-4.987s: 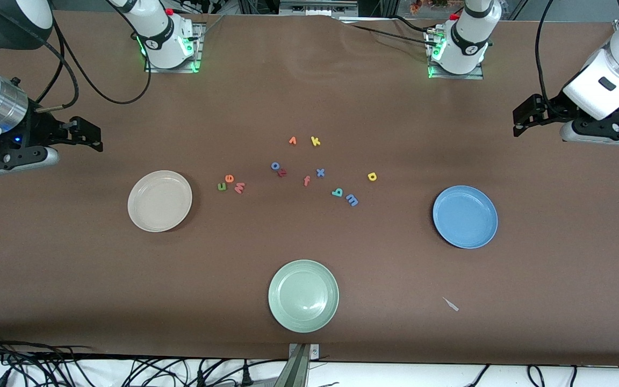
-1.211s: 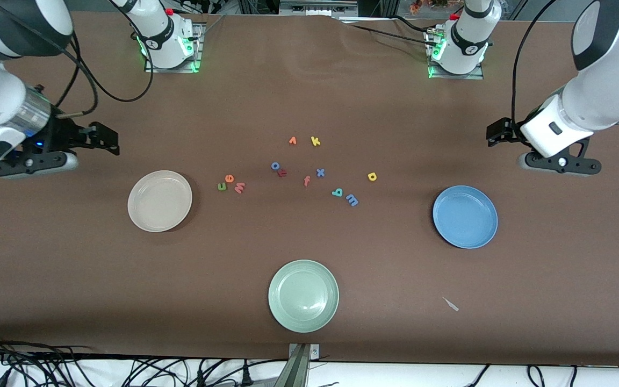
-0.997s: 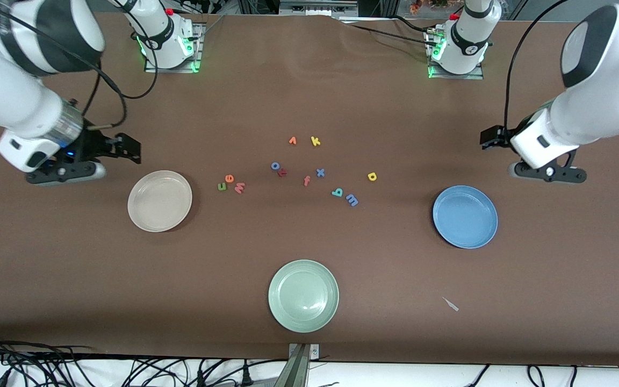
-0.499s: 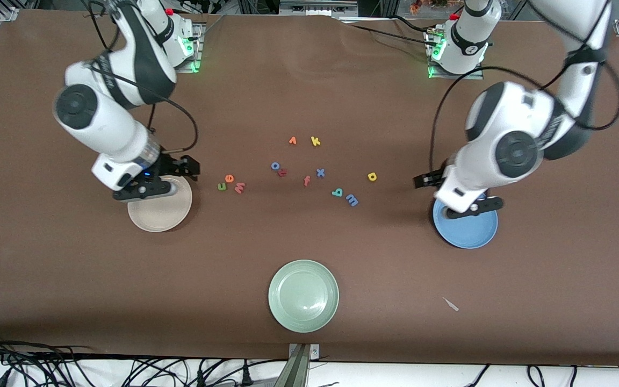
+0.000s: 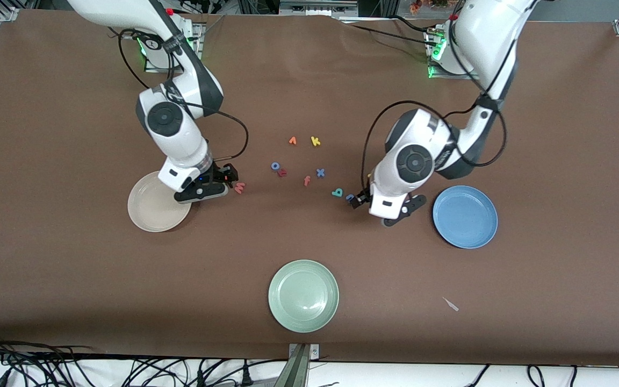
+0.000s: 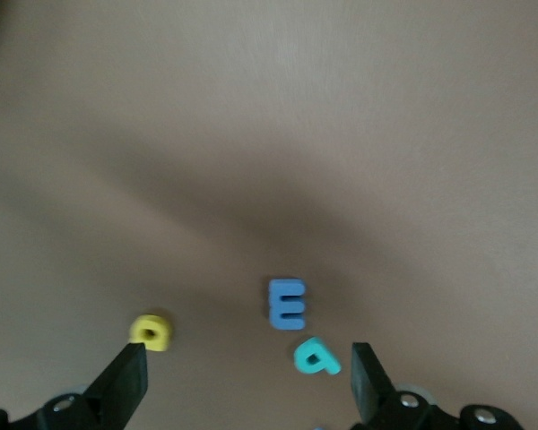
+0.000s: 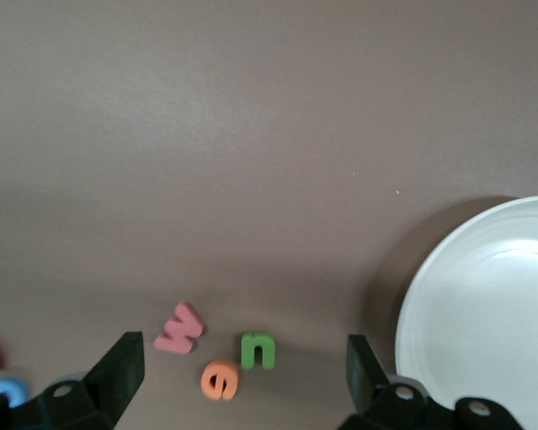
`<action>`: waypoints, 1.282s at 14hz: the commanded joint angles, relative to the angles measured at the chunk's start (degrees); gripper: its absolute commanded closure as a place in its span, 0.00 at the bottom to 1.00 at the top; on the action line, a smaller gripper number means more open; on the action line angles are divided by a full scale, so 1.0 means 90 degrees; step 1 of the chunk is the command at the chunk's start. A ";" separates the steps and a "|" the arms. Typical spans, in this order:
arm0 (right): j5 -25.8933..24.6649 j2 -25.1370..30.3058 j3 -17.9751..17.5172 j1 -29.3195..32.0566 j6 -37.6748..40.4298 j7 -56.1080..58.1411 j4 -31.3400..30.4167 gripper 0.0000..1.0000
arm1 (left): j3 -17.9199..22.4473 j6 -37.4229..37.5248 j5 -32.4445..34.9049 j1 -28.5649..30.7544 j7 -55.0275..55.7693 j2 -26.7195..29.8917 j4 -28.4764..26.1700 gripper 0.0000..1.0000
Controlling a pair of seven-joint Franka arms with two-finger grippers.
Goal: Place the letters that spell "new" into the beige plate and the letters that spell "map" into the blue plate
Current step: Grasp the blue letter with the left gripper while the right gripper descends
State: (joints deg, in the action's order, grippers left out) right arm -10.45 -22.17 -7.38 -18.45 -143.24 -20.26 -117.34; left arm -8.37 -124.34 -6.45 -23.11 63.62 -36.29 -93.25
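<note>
Both end effectors hang wide open: the right end effector (image 7: 242, 372) over the green n (image 7: 257, 349), orange e (image 7: 220, 379) and pinkish-red w (image 5: 240, 187) beside the beige plate (image 5: 151, 212); the left end effector (image 6: 247, 381) over the periwinkle-blue m (image 6: 287, 303), teal p (image 5: 337, 192) and yellow a (image 6: 151, 331), near the blue plate (image 5: 465, 216). Centre on one letter, straddle it alone, descend squarely.

My two fingers (image 6: 125, 381) stand wide apart, and between them I hold nothing. Under me is only the brown table (image 6: 269, 134). Three small foam letters lie on it. The yellow a (image 6: 151, 332) is just beside the tip of one finger. The teal p (image 6: 316, 357) is near the tip of my other finger (image 6: 366, 381), a little inside the gap. The periwinkle-blue m (image 6: 287, 303) lies close to the teal p, a bit further out from my fingertips, about in the middle between them. The three letters do not touch each other.
</note>
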 commanded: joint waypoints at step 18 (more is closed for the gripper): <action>-0.0264 -0.0563 0.0156 0.0057 -0.0901 -0.0219 -0.0507 0.06 | 0.0110 -0.0892 0.0550 -0.0479 0.0441 -0.0871 0.0068 0.92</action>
State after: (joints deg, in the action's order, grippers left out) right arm -11.62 -27.78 -5.94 -18.22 -149.91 -20.91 -120.74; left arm -8.24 -131.68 -4.28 -26.36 66.87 -43.50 -93.11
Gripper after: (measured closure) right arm 0.057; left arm 0.727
